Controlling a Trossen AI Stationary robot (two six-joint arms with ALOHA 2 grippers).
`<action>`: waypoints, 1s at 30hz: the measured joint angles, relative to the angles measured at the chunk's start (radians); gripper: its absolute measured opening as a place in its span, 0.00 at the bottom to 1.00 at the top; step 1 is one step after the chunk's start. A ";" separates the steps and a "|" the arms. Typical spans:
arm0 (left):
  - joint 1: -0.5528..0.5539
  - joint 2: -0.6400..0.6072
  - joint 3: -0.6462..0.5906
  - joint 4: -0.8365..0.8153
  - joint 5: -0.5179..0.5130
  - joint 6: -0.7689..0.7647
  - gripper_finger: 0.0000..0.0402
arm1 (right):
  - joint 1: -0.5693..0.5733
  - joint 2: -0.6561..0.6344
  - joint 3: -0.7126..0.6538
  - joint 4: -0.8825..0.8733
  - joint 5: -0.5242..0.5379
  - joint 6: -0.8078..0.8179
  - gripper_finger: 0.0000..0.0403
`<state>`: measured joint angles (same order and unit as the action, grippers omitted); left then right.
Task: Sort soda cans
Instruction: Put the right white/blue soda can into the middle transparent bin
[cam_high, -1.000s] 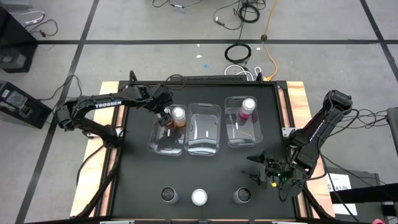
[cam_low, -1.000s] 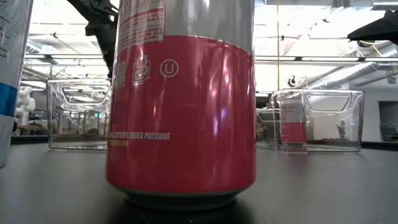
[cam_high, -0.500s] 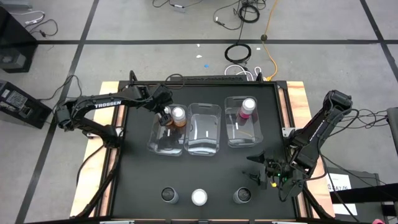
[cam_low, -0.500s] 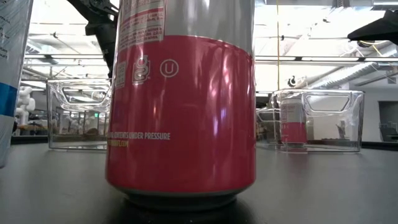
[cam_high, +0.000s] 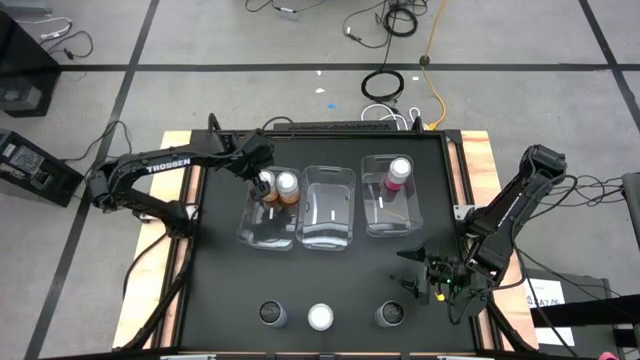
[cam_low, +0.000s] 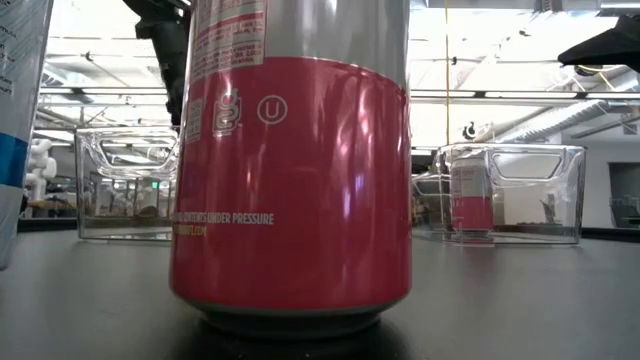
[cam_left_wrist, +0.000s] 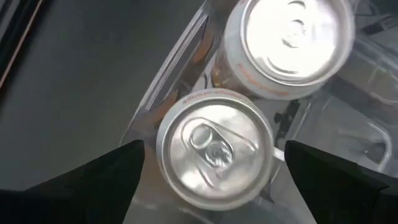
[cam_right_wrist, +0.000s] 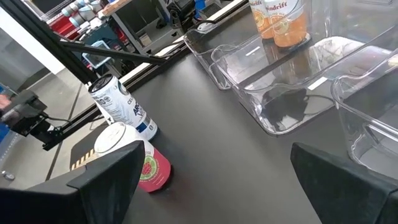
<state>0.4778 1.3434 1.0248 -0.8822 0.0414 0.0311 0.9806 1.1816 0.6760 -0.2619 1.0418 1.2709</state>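
High view: the left gripper (cam_high: 262, 181) sits over the far end of the left bin (cam_high: 268, 228), with an orange can (cam_high: 266, 182) between its fingers and a second orange can (cam_high: 287, 185) just beside it inside the same bin. The middle bin (cam_high: 327, 215) holds no can; the right bin (cam_high: 389, 205) holds a pink can (cam_high: 399, 172) at its far end. Three cans stand in a row at the near table edge: a dark can (cam_high: 272, 314), a pale-topped can (cam_high: 320, 317) and another dark can (cam_high: 389, 315). The right gripper (cam_high: 428, 277) waits near the table's right edge, apart from every can. Low view: the pink can in the row (cam_low: 290, 160) fills the frame (bins show behind it). Left wrist view: the fingers stand spread on either side of the silver can top (cam_left_wrist: 214, 148), with a gap on each side. Right wrist view: the right fingers are spread wide, holding nothing.
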 joint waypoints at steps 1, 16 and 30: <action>0.000 -0.004 0.011 -0.019 0.000 0.000 0.98 | 0.000 0.000 0.000 -0.001 0.000 0.000 0.98; -0.029 -0.266 0.099 -0.113 0.025 -0.171 0.98 | 0.000 0.000 0.000 -0.001 0.000 -0.053 0.98; -0.298 -0.449 0.049 -0.201 -0.051 -0.526 0.98 | 0.000 0.000 0.000 0.003 0.000 -0.053 0.98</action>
<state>0.1797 0.8948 1.0735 -1.0835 -0.0092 -0.4954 0.9809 1.1816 0.6758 -0.2588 1.0420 1.2179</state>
